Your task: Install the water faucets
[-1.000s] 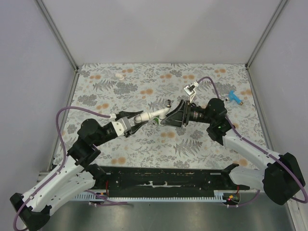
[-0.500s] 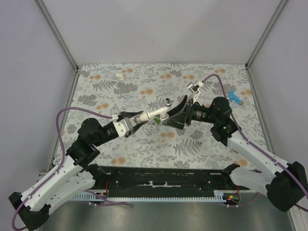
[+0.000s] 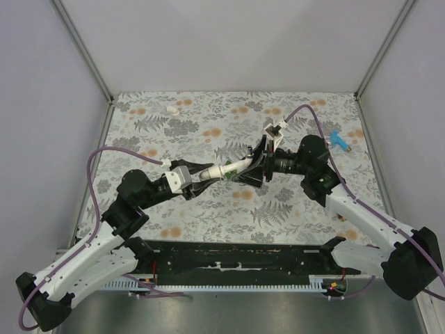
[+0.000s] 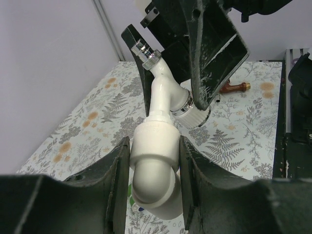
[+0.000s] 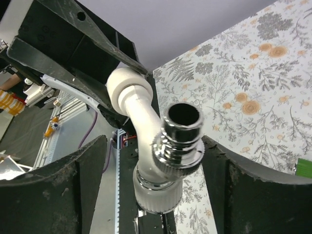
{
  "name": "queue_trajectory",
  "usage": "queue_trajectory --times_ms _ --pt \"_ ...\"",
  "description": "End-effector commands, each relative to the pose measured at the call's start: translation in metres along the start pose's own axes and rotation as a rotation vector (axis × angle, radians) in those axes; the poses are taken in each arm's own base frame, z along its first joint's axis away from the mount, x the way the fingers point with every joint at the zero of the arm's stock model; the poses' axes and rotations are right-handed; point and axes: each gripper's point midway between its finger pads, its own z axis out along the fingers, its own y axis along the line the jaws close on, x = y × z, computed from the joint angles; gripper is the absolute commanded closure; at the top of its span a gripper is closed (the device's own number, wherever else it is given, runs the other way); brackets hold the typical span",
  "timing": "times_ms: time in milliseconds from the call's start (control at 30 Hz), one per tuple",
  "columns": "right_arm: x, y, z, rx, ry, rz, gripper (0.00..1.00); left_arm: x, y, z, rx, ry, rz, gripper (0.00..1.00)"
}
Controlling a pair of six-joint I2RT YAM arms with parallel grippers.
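The white faucet (image 3: 238, 165), with a chrome spout (image 5: 182, 127) and a ribbed white knob (image 5: 157, 195), is joined to a white elbow fitting (image 4: 155, 146). My left gripper (image 3: 201, 174) is shut on that elbow and holds the assembly above the table's middle. My right gripper (image 3: 256, 163) is open, one jaw on each side of the faucet's head with a gap on both sides; the right wrist view (image 5: 155, 161) shows this. A blue faucet (image 3: 339, 142) lies at the far right. A reddish-brown faucet (image 4: 234, 88) lies at the front right of the table, by my right arm.
A small white fitting (image 3: 172, 109) lies at the back left of the floral table (image 3: 208, 132). A green piece (image 5: 304, 167) shows at the edge of the right wrist view. A black rail (image 3: 236, 261) runs along the near edge. Grey walls enclose three sides.
My right gripper has rolled about its wrist axis while staying around the faucet's head. My left gripper still holds the elbow, and the assembly has shifted slightly right.
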Motion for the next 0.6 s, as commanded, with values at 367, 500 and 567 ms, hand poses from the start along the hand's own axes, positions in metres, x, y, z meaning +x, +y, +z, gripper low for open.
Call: queue_trajectory --times_ms 367,500,567 --pt "-0.014 -0.026 0.0 0.138 -0.026 0.134 1.0 -0.01 0.017 0.0 -0.067 -0.012 0.068 0.98" --pt "-0.017 -0.07 -0.023 0.272 -0.073 0.196 1.0 -0.001 0.046 -0.005 -0.242 0.04 0.014 0.47" --pt "-0.013 -0.101 -0.04 0.354 -0.1 0.245 1.0 0.002 0.062 -0.011 -0.34 0.066 0.006 0.3"
